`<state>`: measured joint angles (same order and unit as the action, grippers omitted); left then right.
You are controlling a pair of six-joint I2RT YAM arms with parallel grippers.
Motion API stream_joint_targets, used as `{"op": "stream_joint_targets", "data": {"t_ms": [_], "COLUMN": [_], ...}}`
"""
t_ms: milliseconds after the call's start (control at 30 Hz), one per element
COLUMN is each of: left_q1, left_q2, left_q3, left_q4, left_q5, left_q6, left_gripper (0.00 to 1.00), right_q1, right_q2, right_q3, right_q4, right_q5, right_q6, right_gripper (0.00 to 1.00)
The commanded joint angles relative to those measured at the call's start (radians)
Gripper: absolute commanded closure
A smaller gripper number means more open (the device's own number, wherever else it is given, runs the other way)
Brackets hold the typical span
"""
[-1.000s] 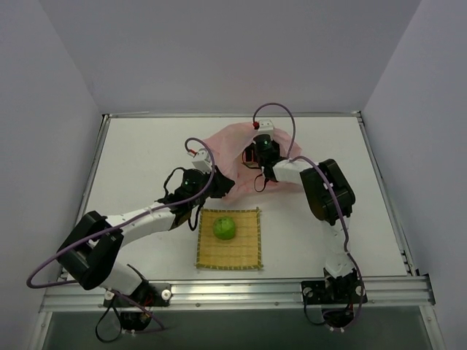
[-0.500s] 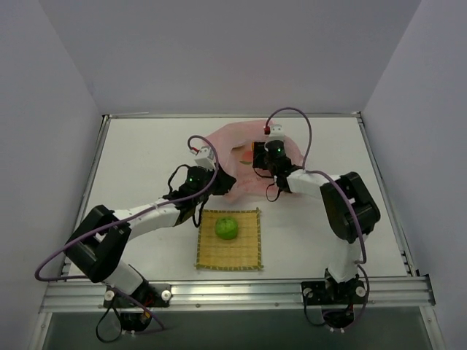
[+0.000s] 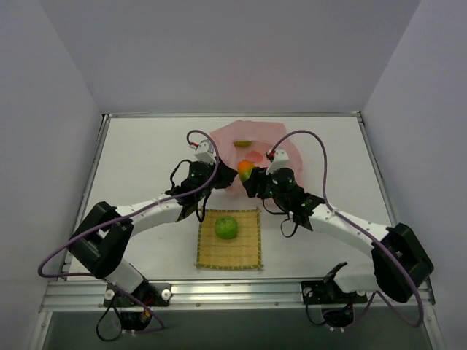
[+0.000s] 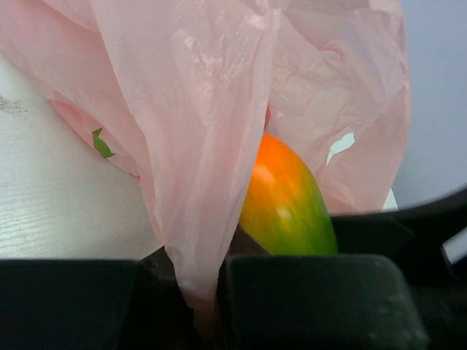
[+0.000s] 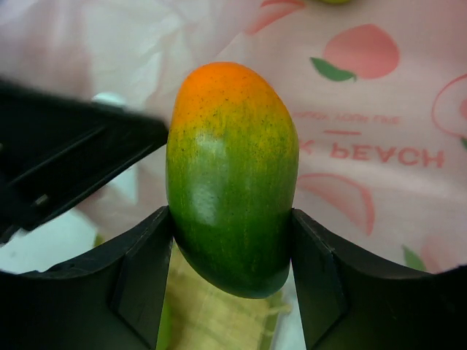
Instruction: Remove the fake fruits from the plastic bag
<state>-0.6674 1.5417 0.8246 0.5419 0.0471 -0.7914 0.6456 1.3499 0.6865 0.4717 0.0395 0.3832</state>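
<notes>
The pink plastic bag (image 3: pixel 271 142) lies at the back centre of the table. My left gripper (image 3: pixel 212 180) is shut on its near left edge, and the bunched pink film (image 4: pixel 197 146) runs down between the jaws (image 4: pixel 204 310). My right gripper (image 3: pixel 249 177) is shut on the green-and-orange mango (image 3: pixel 245 169) and holds it just in front of the bag's mouth. The fingers press both sides of the mango (image 5: pixel 232 175), which also shows in the left wrist view (image 4: pixel 288 208). The round green fruit (image 3: pixel 225 227) sits on the yellow mat (image 3: pixel 248 254). A yellow-green fruit (image 3: pixel 244 144) shows in the bag.
The mat lies on the near centre of the table, just in front of both grippers, and shows below the mango in the right wrist view (image 5: pixel 211 321). Grey walls enclose the white table (image 3: pixel 139 160) on three sides. A metal rail (image 3: pixel 233 292) runs along the near edge.
My right gripper has drawn back out of the bag toward the near side with the mango in it. My left gripper has shifted slightly toward the back, still gripping the bag's edge.
</notes>
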Motion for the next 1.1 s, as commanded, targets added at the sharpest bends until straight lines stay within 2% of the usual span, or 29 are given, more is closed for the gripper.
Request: {"op": "stream_joint_targets", "data": {"t_ms": [0,100,233,433,467,533,900,1067], "left_q1": [0.005,0.008,0.012,0.017,0.017,0.017,0.017,0.015], "left_q2": [-0.009,-0.02,-0.04,-0.063,-0.066,-0.08,-0.1,-0.098], "left_q3": [0.045,0.042,0.027,-0.005,-0.01,-0.021,-0.039,-0.048], "left_q4": [0.035,0.027,0.012,0.012,0.012,0.006,-0.007,0.001], "left_q5": [-0.024,-0.035,-0.038,-0.038,-0.038,-0.038,-0.038,-0.038], "left_q6": [-0.019,-0.017,-0.011,-0.012,-0.012,-0.009,0.009,0.008], "left_gripper": [0.98,0.98,0.98,0.98,0.98,0.98,0.98,0.97], "right_q1": [0.069,0.144,0.281,0.497,0.52,0.552,0.572,0.574], "right_q2": [-0.162,-0.257,-0.319,-0.316,-0.311,-0.285,-0.147,-0.066], "right_q3": [-0.045,-0.09,-0.182,-0.239,-0.246,-0.248,-0.219,-0.206], "right_q4": [-0.073,-0.128,-0.176,-0.183,-0.183,-0.182,-0.159,-0.096], "right_q5": [0.011,0.036,0.173,0.403,0.471,0.508,0.655,0.577], "right_q6": [0.043,0.085,0.193,0.31,0.322,0.348,0.355,0.349], "right_gripper": [0.77,0.77,0.77,0.78,0.77,0.77,0.77,0.77]}}
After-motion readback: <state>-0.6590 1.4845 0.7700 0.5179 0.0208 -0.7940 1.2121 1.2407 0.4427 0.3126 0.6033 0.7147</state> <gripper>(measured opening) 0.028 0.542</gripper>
